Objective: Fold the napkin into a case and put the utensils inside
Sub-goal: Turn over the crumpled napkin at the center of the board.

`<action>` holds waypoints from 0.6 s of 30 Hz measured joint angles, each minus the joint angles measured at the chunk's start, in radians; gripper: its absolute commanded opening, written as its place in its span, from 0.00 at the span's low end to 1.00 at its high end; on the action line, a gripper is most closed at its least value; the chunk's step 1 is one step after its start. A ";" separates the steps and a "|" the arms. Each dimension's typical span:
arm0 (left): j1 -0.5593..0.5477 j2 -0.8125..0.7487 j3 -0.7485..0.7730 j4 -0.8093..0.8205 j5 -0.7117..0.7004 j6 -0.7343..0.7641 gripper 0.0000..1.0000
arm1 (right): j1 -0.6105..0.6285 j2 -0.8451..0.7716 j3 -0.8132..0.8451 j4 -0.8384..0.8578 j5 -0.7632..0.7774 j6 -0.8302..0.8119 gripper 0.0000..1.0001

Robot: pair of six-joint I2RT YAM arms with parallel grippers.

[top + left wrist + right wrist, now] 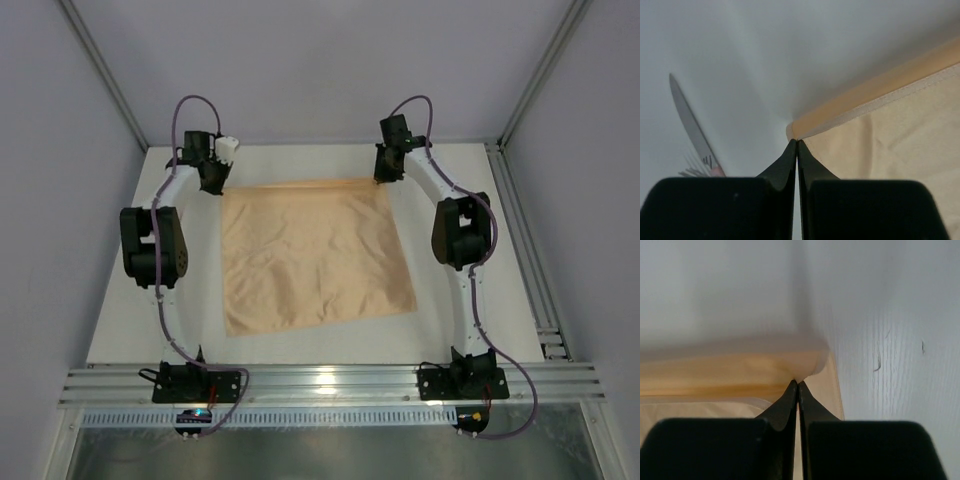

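Left fingers (pixel 786 165), right fingers (pixel 786 405) tight on napkin (pixel 315 255) corners; knife (pixel 690 122) in left-wrist view alone.

Lighting softly and evenly from above; glaring off the near aluminium rail (pixel 330 380); blurring the napkin (pixel 715 375) edge in the right wrist view.

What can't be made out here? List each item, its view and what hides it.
- Left wrist view: most of the handle of the knife, cut off by the black body of the left hand; the tines beside it are too blurred to name.
- Right wrist view: the far edge of the napkin, blurred, at the right hand.
- Top view: the napkin's far corners, under both hands.
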 measured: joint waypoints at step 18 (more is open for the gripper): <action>-0.050 0.315 0.253 0.239 -0.259 -0.027 0.17 | -0.130 0.225 0.083 0.419 -0.298 0.397 0.60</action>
